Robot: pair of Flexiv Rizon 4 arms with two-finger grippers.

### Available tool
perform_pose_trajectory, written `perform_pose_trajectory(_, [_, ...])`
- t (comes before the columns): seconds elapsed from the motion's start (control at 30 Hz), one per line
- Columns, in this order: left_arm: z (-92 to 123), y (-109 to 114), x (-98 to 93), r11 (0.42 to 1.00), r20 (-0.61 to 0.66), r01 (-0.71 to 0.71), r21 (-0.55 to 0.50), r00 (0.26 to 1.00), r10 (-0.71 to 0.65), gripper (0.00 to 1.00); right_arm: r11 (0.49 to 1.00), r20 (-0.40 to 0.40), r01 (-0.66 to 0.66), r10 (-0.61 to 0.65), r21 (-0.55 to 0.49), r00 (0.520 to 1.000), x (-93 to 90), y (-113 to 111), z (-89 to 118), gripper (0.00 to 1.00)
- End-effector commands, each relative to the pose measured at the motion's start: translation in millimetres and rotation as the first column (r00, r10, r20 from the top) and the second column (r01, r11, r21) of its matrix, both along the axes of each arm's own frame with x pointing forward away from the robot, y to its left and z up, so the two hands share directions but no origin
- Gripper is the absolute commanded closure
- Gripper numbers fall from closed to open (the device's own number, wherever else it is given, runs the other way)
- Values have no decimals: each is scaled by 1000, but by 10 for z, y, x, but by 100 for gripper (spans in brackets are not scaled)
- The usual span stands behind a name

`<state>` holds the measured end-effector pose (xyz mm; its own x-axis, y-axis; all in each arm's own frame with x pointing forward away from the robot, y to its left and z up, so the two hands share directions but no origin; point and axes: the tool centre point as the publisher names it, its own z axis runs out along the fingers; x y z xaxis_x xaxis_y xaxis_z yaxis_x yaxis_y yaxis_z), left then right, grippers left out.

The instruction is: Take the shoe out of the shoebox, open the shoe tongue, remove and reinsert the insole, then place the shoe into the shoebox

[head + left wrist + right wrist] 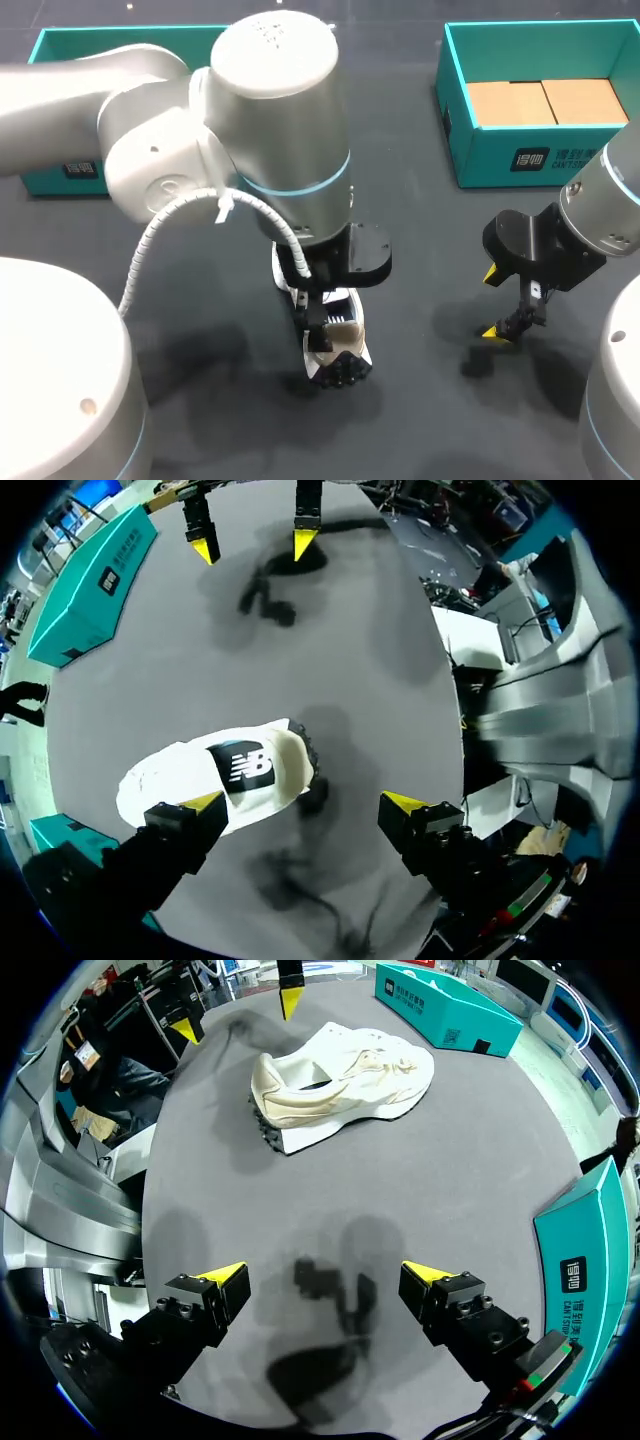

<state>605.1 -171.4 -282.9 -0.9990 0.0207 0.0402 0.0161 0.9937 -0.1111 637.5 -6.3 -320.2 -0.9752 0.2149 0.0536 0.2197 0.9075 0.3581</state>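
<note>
A white shoe (345, 345) stands upright on the dark table near the middle, heel toward the front edge. My left gripper (305, 802) hangs open just over it. One yellow-tipped finger is over the shoe's heel collar (285, 750) and the other is off to the side over bare table. My right gripper (493, 302) stands open to the right of the shoe, holding nothing. In the right wrist view the shoe (340, 1080) is well ahead of the right gripper (327, 1275), with its opening facing up.
A teal shoebox (540, 160) with brown cardboard inside stands at the back right. A second teal box (45, 45) sits at the back left, partly hidden behind my left arm.
</note>
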Motion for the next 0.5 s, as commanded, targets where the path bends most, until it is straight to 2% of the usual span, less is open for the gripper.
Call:
perform_pose_trajectory(0.03, [-150, -84, -16, 994, 16, -112, 16, 994, 112, 0, 1000, 3, 0, 0, 0, 1000, -19, -5, 2, 0])
perform_pose_trajectory(0.5, [-512, -217, 34, 982, 0, -181, 54, 983, 181, 0, 1000, 3, 0, 0, 0, 1000, -19, -5, 2, 0])
